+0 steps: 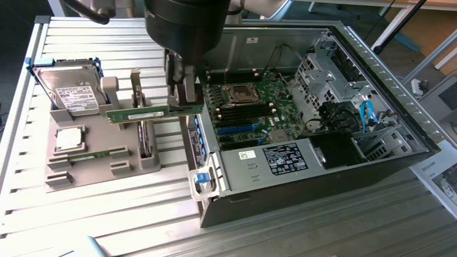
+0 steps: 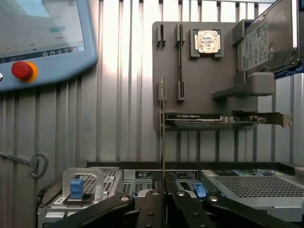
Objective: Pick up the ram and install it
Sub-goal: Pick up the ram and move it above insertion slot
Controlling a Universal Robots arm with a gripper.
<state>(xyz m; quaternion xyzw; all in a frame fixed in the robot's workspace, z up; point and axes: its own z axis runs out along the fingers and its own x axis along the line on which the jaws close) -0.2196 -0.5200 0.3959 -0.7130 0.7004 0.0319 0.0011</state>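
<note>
Right at the rim of the open computer case (image 1: 243, 179), the end effector (image 1: 187, 101) is pinching one end of the ram (image 1: 143, 114), jaws closed tight on its thin faces. The stick is hanging level in the air, jutting away from the case over the grey fixture (image 1: 93, 174). I'm reading it as light and stiff but fragile. It's best gripped on bare board edges, clear of chips and contacts, and that end grip is leaving a long lever. Farther from the case, the processor (image 1: 69, 139) and hard drive (image 1: 71, 88) are sitting in the fixture.
</note>
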